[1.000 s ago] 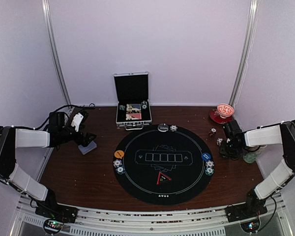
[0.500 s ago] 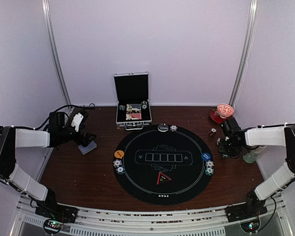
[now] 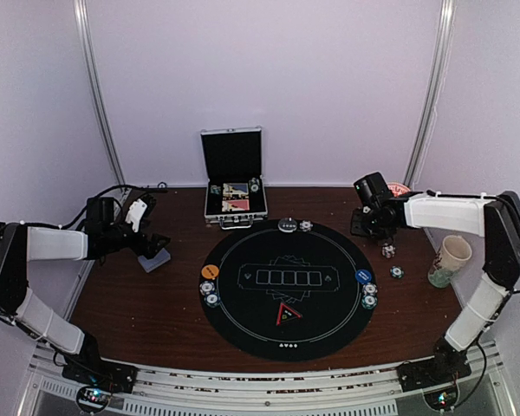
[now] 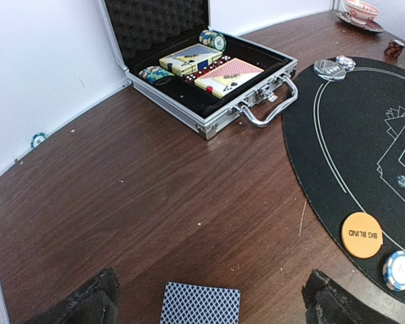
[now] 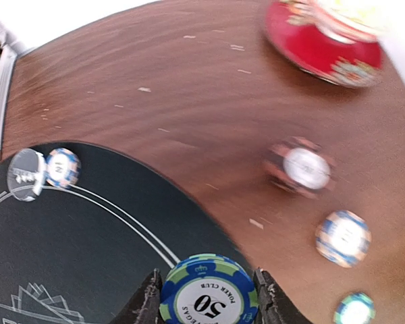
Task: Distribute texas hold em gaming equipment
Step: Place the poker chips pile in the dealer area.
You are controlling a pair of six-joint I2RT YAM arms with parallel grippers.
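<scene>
**Near edge.** The round black mat (image 3: 243, 325), matte with white lines, carries edge-striped chips (image 3: 207, 288) at both sides. Beside them lie a flat orange BIG BLIND disc (image 4: 362, 234) and a blue disc (image 3: 362, 276).

**Left.** The left gripper (image 4: 212, 300) has not moved. Its jaws are spread wide and empty above a lattice-printed blue-backed deck of cards, which lies flat on the dark wood-grain table (image 4: 155, 202).

**Right.** The right gripper (image 5: 207, 287) has swung inward from the table's right edge, uncovering a pale paper cup (image 3: 451, 258). It now stands at the mat's far-right rim, jaws half-closed on the rim of a green-and-blue 50 chip (image 5: 209, 305). That chip is probably in transit to a place on the mat. Loose chips (image 5: 343, 236) lie on the wood beyond.

**Far.** The ribbed silver case (image 3: 234, 186) is open and foam-lined, and holds card boxes and more chips.
</scene>
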